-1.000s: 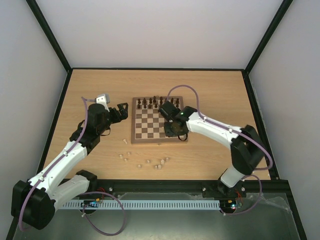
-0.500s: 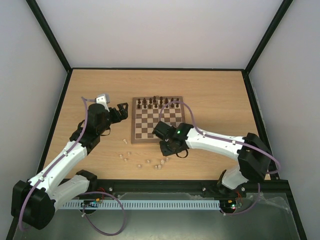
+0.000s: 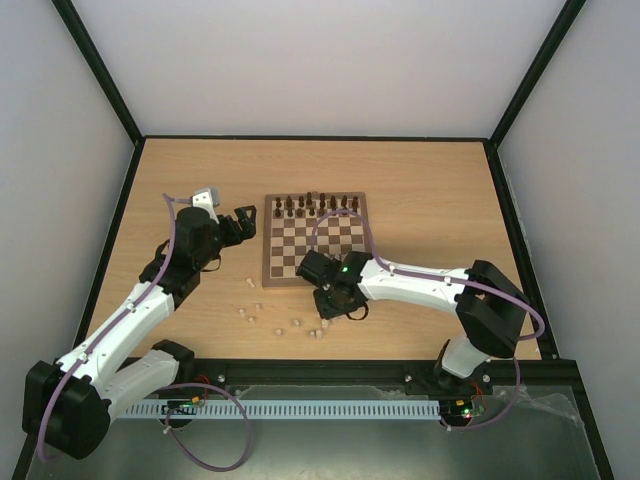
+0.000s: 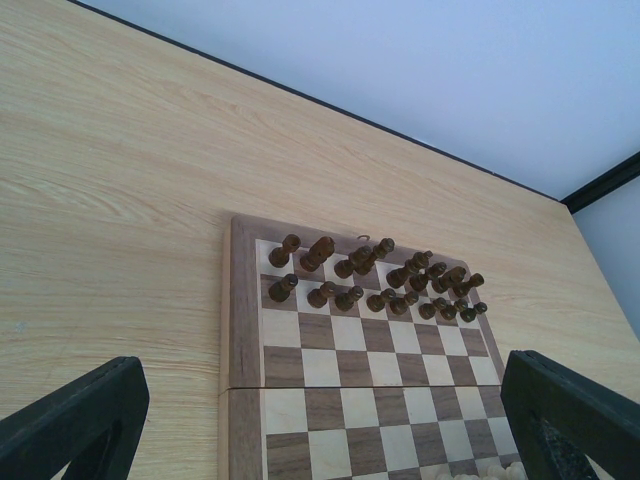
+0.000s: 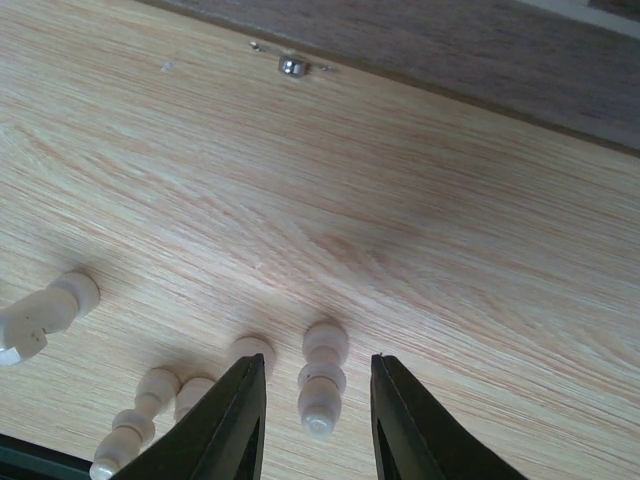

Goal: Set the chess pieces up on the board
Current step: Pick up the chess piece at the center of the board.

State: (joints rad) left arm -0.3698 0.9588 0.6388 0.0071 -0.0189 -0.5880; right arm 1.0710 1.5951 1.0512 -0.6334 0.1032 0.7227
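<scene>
The board (image 3: 290, 255) lies mid-table, with dark chess pieces (image 3: 310, 206) in two rows along its far side. These dark pieces (image 4: 365, 275) and the board (image 4: 245, 330) also fill the left wrist view. My left gripper (image 3: 245, 220) hovers open at the board's left edge, its fingers (image 4: 80, 420) wide apart and empty. My right gripper (image 3: 328, 312) is low over the table in front of the board. In the right wrist view its jaws (image 5: 318, 410) stand open on either side of a pale piece (image 5: 322, 380) standing on the wood, with gaps on both sides.
More pale pieces (image 3: 297, 323) lie scattered on the table near the front, some to the left (image 3: 244, 312). Beside the straddled piece stand others (image 5: 252, 352), (image 5: 140, 410), (image 5: 45, 312). The board's near edge with a metal clasp (image 5: 292, 66) is just beyond.
My right arm has swung from over the board's right part down to the table in front of it, among the loose pale pieces. The left arm has not moved.
</scene>
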